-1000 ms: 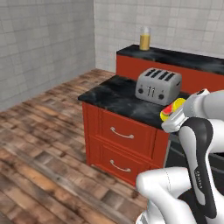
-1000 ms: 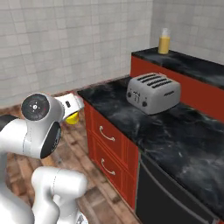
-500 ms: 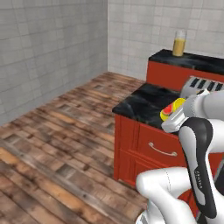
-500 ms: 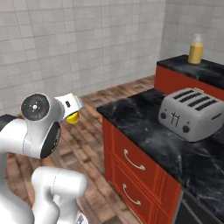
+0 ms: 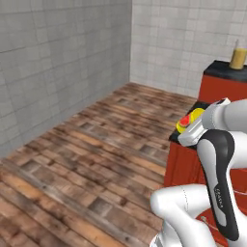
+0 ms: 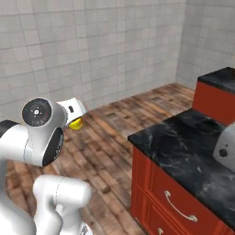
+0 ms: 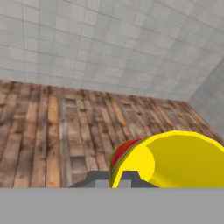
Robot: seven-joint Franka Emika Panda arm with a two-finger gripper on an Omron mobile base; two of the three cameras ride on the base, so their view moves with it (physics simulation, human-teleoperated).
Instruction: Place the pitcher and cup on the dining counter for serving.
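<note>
Gripper (image 7: 114,177) closed on the cup (image 7: 175,157), which it carries off the ground, clear of any surface. In the hand view the yellow cup looms large at lower right, its open mouth facing the camera, with a red patch just visible at its left rim; the dark finger tips (image 7: 94,178) sit at the bottom edge against it. In the left base view the cup (image 5: 191,118) shows as a yellow spot at the end of the white arm, tucked against the hand, in front of the red cabinet (image 5: 185,166). In the right base view only a small yellow part of the cup (image 6: 75,123) peeks out below the hand, beside the arm's round dark joint cap. Pitcher (image 5: 238,56) stands upright on a black-topped red counter (image 5: 222,79) at the far right of the left base view, near the tiled wall, well apart from the cup; its orange-yellow liquid is visible, finer detail is too small to tell. Right base view: black marbled counter top (image 6: 183,147) over red drawers with curved silver handles (image 6: 179,209); a grey toaster (image 6: 226,150) is cut by the right edge. Wood-plank floor (image 5: 91,159) and grey tiled walls (image 5: 62,58) make up the rest
</note>
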